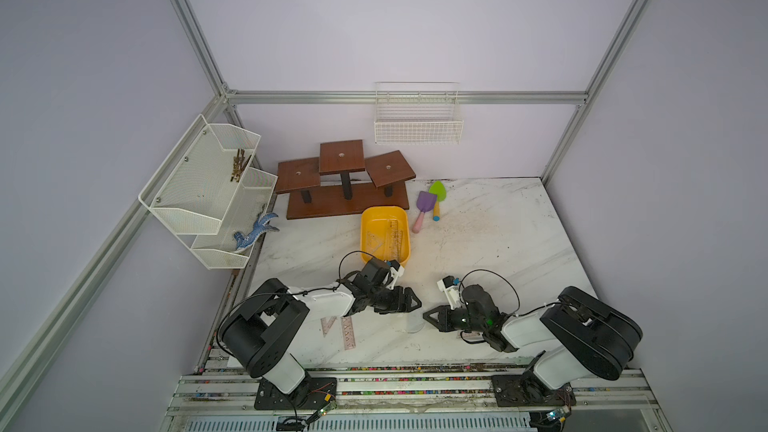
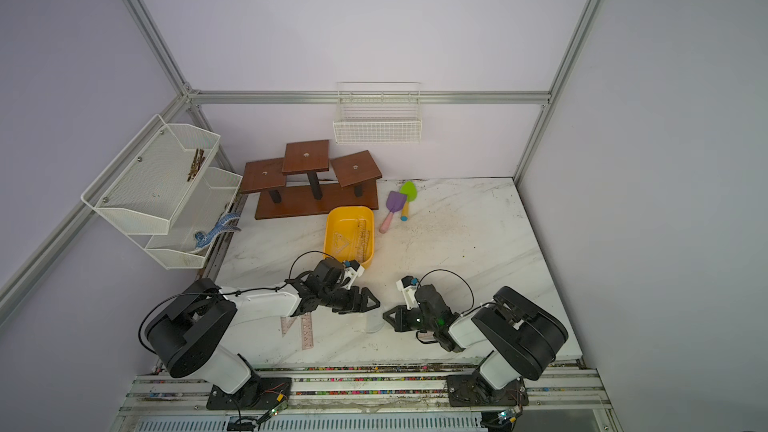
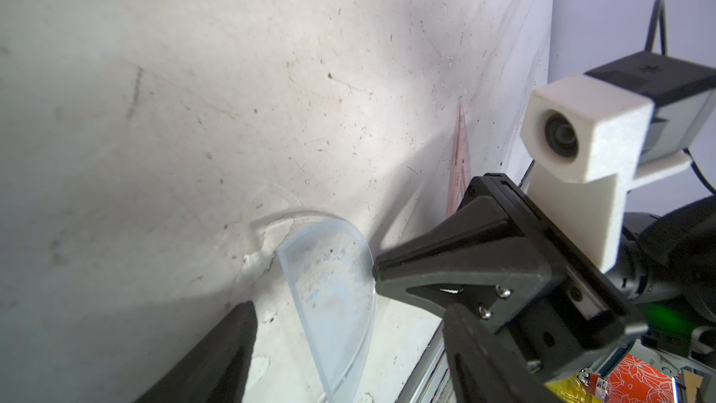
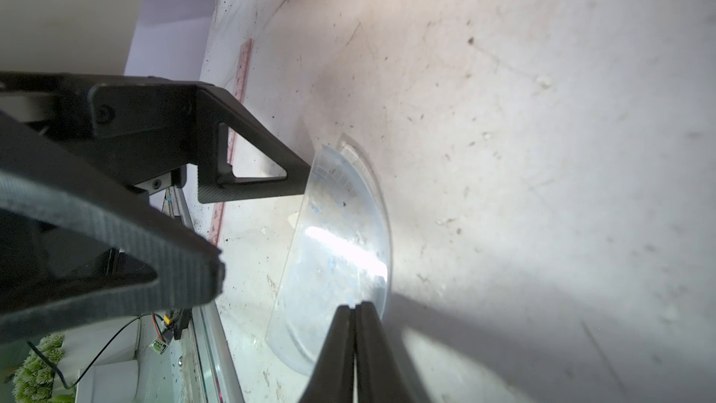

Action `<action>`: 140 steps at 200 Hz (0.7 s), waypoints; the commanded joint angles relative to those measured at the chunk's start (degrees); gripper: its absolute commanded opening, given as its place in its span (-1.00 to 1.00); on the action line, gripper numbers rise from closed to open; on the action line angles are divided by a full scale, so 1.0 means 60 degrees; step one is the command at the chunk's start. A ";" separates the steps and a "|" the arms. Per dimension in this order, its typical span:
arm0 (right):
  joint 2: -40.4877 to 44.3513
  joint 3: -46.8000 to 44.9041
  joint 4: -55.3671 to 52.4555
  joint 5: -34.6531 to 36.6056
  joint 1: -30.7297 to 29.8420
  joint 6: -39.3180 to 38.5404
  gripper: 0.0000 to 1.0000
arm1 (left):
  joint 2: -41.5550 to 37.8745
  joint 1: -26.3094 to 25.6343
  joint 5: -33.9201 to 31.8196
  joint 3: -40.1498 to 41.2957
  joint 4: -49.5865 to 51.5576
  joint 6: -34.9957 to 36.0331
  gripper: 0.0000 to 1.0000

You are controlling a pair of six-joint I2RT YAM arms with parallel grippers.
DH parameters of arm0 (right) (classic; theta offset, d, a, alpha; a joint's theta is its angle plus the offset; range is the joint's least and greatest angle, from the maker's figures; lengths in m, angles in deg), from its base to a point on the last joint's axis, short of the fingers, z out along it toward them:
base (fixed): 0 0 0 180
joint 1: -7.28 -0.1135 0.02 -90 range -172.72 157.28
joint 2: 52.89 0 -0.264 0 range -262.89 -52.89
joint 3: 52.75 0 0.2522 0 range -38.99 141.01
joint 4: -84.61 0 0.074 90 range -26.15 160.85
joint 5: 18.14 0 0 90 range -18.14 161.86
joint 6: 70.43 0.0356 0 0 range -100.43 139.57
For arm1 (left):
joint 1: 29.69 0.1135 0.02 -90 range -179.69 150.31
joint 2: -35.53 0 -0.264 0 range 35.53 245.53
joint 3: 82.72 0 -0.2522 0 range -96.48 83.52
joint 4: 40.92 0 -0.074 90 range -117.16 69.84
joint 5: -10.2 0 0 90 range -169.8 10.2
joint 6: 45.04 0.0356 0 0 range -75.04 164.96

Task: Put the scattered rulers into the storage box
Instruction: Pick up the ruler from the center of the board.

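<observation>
My right gripper (image 1: 424,314) (image 4: 354,306) is shut on the curved edge of a clear half-round protractor (image 1: 415,322) (image 4: 341,250), which lies tilted on the table. The open left gripper (image 1: 417,305) (image 3: 348,308) straddles the protractor (image 3: 333,296), one finger (image 4: 298,184) touching its far end. The yellow storage box (image 1: 363,234) (image 2: 328,230) behind the left arm holds straight rulers (image 1: 395,238) and a set square (image 1: 376,241). A pinkish straight ruler (image 1: 348,332) (image 4: 240,83) and a set square (image 1: 328,326) lie beside the left arm. Another pinkish piece (image 3: 459,157) lies partly under the right arm.
Purple (image 1: 426,205) and green (image 1: 436,197) toy shovels lie right of the box. A brown wooden stand (image 1: 345,184) is at the back, a white wire basket (image 1: 417,118) on the wall, a white mesh rack (image 1: 208,193) at the left. The table's front edge is close behind both grippers.
</observation>
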 commanded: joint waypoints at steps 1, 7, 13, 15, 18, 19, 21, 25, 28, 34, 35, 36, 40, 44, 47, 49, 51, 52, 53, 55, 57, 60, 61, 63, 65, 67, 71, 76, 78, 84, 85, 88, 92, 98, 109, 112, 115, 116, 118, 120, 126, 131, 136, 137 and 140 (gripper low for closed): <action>-0.0295 -0.0284 -0.0458 0.0152 0.0044 0.0030 -0.77 | 0.0318 -0.0156 -0.0185 0.0459 0.0961 -0.0140 0.61; -0.0345 -0.0284 -0.0404 0.0127 0.0044 0.0044 -0.77 | 0.0331 -0.0179 -0.0153 0.0455 0.0907 -0.0140 0.61; -0.0384 -0.0270 -0.0365 0.0112 0.0043 0.0060 -0.77 | 0.0352 -0.0214 -0.0114 0.0430 0.0885 -0.0140 0.61; -0.0398 -0.0270 -0.0354 0.0109 0.0044 0.0065 -0.77 | 0.0364 -0.0223 -0.0107 0.0419 0.0872 -0.0140 0.61; -0.0427 -0.0257 -0.0314 0.0115 0.0044 0.0072 -0.77 | 0.0380 -0.0237 -0.0082 0.0412 0.0839 -0.0140 0.61; -0.0437 -0.0263 -0.0315 0.0112 0.0044 0.0076 -0.77 | 0.0389 -0.0242 -0.0071 0.0412 0.0841 -0.0140 0.61; -0.0451 -0.0257 -0.0294 0.0109 0.0044 0.0069 -0.77 | 0.0395 -0.0256 -0.0063 0.0404 0.0831 -0.0140 0.61; -0.0478 -0.0255 -0.0282 0.0108 0.0042 0.0072 -0.77 | 0.0418 -0.0275 -0.0047 0.0397 0.0801 -0.0140 0.61; -0.0489 -0.0242 -0.0267 0.0097 0.0044 0.0080 -0.77 | 0.0425 -0.0295 -0.0033 0.0386 0.0792 -0.0140 0.61; -0.0544 -0.0227 -0.0251 0.0099 0.0043 0.0074 -0.77 | 0.0454 -0.0315 -0.0004 0.0382 0.0753 -0.0140 0.60; -0.0546 -0.0226 -0.0240 0.0096 0.0043 0.0077 -0.77 | 0.0455 -0.0324 -0.0003 0.0375 0.0746 -0.0140 0.60; -0.0555 -0.0226 -0.0242 0.0095 0.0044 0.0072 -0.77 | 0.0455 -0.0329 0.0005 0.0371 0.0743 -0.0140 0.60; -0.0597 -0.0215 -0.0209 0.0093 0.0044 0.0078 -0.77 | 0.0456 -0.0353 0.0025 0.0367 0.0714 -0.0140 0.59; -0.0618 -0.0211 -0.0194 0.0093 0.0044 0.0075 -0.77 | 0.0469 -0.0373 0.0035 0.0367 0.0710 -0.0129 0.57; -0.0653 -0.0200 -0.0182 0.0086 0.0040 0.0067 -0.77 | 0.0477 -0.0394 0.0041 0.0354 0.0691 -0.0125 0.55; -0.0670 -0.0197 -0.0166 0.0073 0.0047 0.0070 -0.77 | 0.0476 -0.0404 0.0035 0.0353 0.0680 -0.0125 0.54; -0.0685 -0.0189 -0.0162 0.0066 0.0041 0.0071 -0.77 | 0.0483 -0.0406 0.0041 0.0353 0.0670 -0.0125 0.52; -0.0690 -0.0185 -0.0159 0.0065 0.0042 0.0069 -0.77 | 0.0484 -0.0414 0.0049 0.0345 0.0668 -0.0125 0.51; -0.0693 -0.0183 -0.0150 0.0064 0.0043 0.0068 -0.77 | 0.0484 -0.0418 0.0053 0.0342 0.0668 -0.0125 0.50; -0.0724 -0.0182 -0.0136 0.0053 0.0040 0.0067 -0.77 | 0.0485 -0.0439 0.0056 0.0339 0.0674 -0.0118 0.48; -0.0732 -0.0182 -0.0125 0.0050 0.0043 0.0066 -0.77 | 0.0485 -0.0437 0.0068 0.0338 0.0661 -0.0112 0.46; -0.0766 -0.0169 -0.0102 0.0037 0.0044 0.0083 -0.77 | 0.0498 -0.0447 0.0079 0.0325 0.0653 -0.0110 0.43; -0.0774 -0.0168 -0.0092 0.0036 0.0044 0.0082 -0.77 | 0.0499 -0.0449 0.0082 0.0324 0.0660 -0.0110 0.41; -0.0799 -0.0167 -0.0066 0.0024 0.0044 0.0092 -0.77 | 0.0499 -0.0461 0.0085 0.0316 0.0650 -0.0103 0.37; -0.0809 -0.0167 -0.0049 0.0014 0.0044 0.0084 -0.77 | 0.0500 -0.0472 0.0086 0.0310 0.0648 -0.0097 0.34; -0.0830 -0.0167 -0.0041 0.0011 0.0037 0.0089 -0.77 | 0.0500 -0.0467 0.0097 0.0309 0.0651 -0.0096 0.31; -0.0866 -0.0167 -0.0005 -0.0007 0.0038 0.0095 -0.77 | 0.0500 -0.0479 0.0108 0.0309 0.0640 -0.0083 0.23; -0.0890 -0.0163 0.0018 -0.0022 0.0042 0.0103 -0.77 | 0.0500 -0.0480 0.0114 0.0309 0.0640 -0.0081 0.14; -0.0909 -0.0166 0.0042 -0.0035 0.0040 0.0109 -0.77 | 0.0500 -0.0480 0.0115 0.0309 0.0642 -0.0081 0.09; -0.0942 -0.0167 0.0070 -0.0047 0.0044 0.0118 -0.78 | 0.0474 -0.0480 0.0116 0.0320 0.0638 -0.0067 -0.03; -0.0943 -0.0167 0.0074 -0.0050 0.0037 0.0114 -0.78 | 0.0472 -0.0480 0.0116 0.0321 0.0645 -0.0066 -0.05; -0.0957 -0.0167 0.0080 -0.0064 0.0043 0.0118 -0.78 | 0.0460 -0.0480 0.0108 0.0330 0.0649 -0.0066 -0.09; -0.0964 -0.0160 0.0082 -0.0068 0.0044 0.0125 -0.77 | 0.0445 -0.0480 0.0101 0.0345 0.0647 -0.0066 -0.12; -0.0973 -0.0166 0.0099 -0.0068 0.0043 0.0130 -0.77 | 0.0427 -0.0480 0.0099 0.0352 0.0656 -0.0053 -0.14; -0.0988 -0.0152 0.0168 -0.0119 0.0036 0.0147 -0.78 | 0.0390 -0.0480 0.0084 0.0353 0.0680 -0.0052 -0.15; -0.0981 -0.0139 0.0207 -0.0170 0.0041 0.0157 -0.78 | 0.0383 -0.0480 0.0086 0.0353 0.0700 -0.0052 -0.15; -0.0967 -0.0138 0.0229 -0.0214 0.0044 0.0155 -0.78 | 0.0370 -0.0480 0.0079 0.0353 0.0708 -0.0052 -0.15; -0.0963 -0.0145 0.0242 -0.0229 0.0044 0.0162 -0.78 | 0.0369 -0.0480 0.0075 0.0353 0.0724 -0.0044 -0.15; -0.0941 -0.0140 0.0251 -0.0236 0.0037 0.0167 -0.78 | 0.0361 -0.0480 0.0073 0.0353 0.0747 -0.0039 -0.14; -0.0914 -0.0131 0.0254 -0.0265 0.0033 0.0187 -0.78 | 0.0348 -0.0480 0.0072 0.0353 0.0764 -0.0030 -0.14; -0.0798 -0.0137 0.0236 -0.0282 0.0043 0.0197 -0.78 | 0.0302 -0.0480 0.0072 0.0338 0.0848 0.0002 -0.11; -0.0679 -0.0112 0.0183 -0.0294 0.0044 0.0212 -0.78 | 0.0234 -0.0480 0.0038 0.0324 0.0952 0.0032 -0.08; -0.0541 -0.0075 0.0099 -0.0302 0.0043 0.0213 -0.78 | 0.0145 -0.0466 -0.0035 0.0334 0.1059 0.0061 -0.04; -0.0494 -0.0062 0.0067 -0.0295 0.0044 0.0206 -0.78 | 0.0125 -0.0466 -0.0055 0.0336 0.1083 0.0063 -0.04; -0.0382 -0.0022 -0.0038 -0.0296 0.0044 0.0188 -0.78 | 0.0055 -0.0445 -0.0124 0.0349 0.1151 0.0065 -0.01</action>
